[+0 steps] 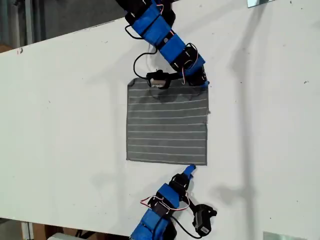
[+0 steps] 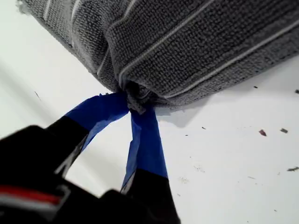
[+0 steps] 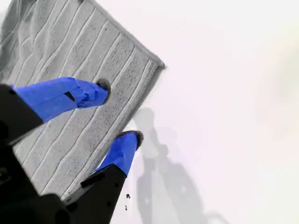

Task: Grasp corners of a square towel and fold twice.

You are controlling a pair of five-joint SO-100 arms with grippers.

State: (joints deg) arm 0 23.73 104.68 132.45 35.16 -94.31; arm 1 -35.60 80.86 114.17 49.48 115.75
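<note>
The grey square towel with thin pale stripes (image 1: 167,122) lies flat on the white desk (image 1: 60,125), stripes running across the exterior view. My first gripper (image 2: 135,108) pinches its far right corner (image 2: 135,100), fingers pressed together on the cloth. My second gripper (image 3: 119,112) hovers above the near right corner (image 3: 158,63) with fingers spread.

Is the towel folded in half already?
No, the towel lies flat and spread out as a full square on the table, with none of it doubled over.
</note>
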